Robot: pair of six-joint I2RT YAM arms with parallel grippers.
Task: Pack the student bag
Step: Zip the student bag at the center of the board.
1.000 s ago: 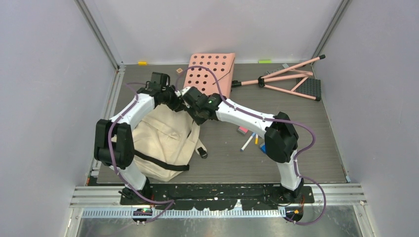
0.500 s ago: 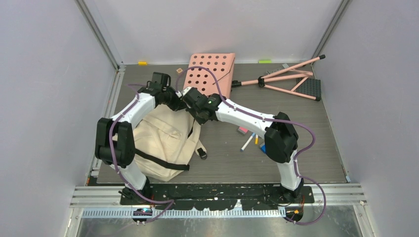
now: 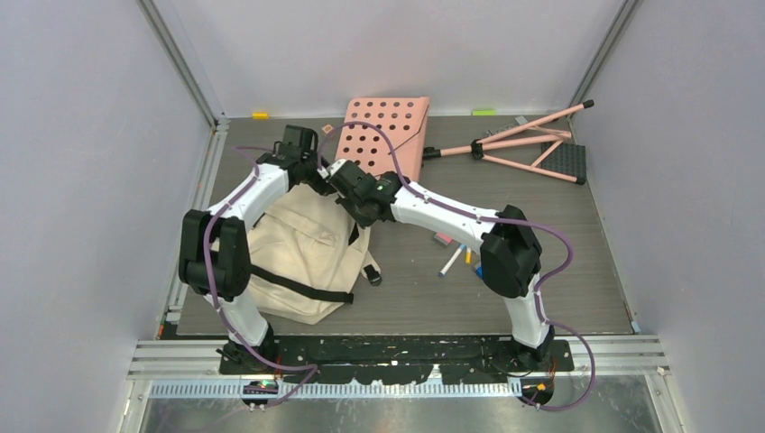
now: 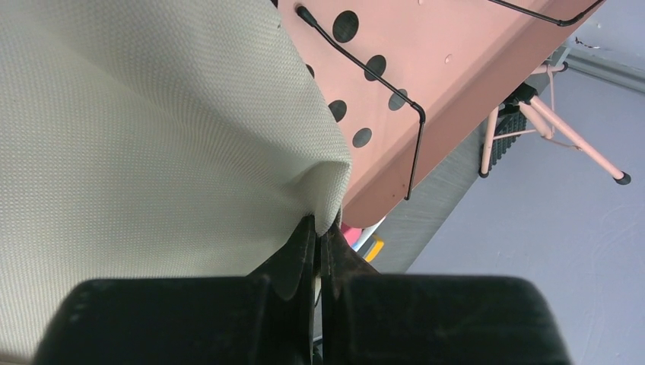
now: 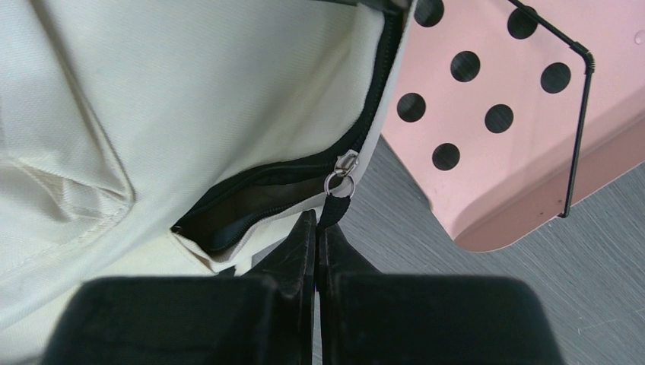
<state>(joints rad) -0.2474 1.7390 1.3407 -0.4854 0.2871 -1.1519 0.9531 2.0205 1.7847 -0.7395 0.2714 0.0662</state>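
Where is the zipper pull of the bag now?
Mid-frame in the right wrist view, the zipper pull hangs at the open edge of the student bag, beside the pink perforated board, its black tab pinched in the right gripper.

We read no text, labels, brands or numbers, neither on the student bag (image 3: 302,248) nor anywhere else.

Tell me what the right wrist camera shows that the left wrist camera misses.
Right wrist only: the zipper, partly open, its pull pinched in the shut right pincer. Left wrist only: the left pincer shut on a fabric fold, and the stand's legs. Both: the cream bag and the pink holed board.
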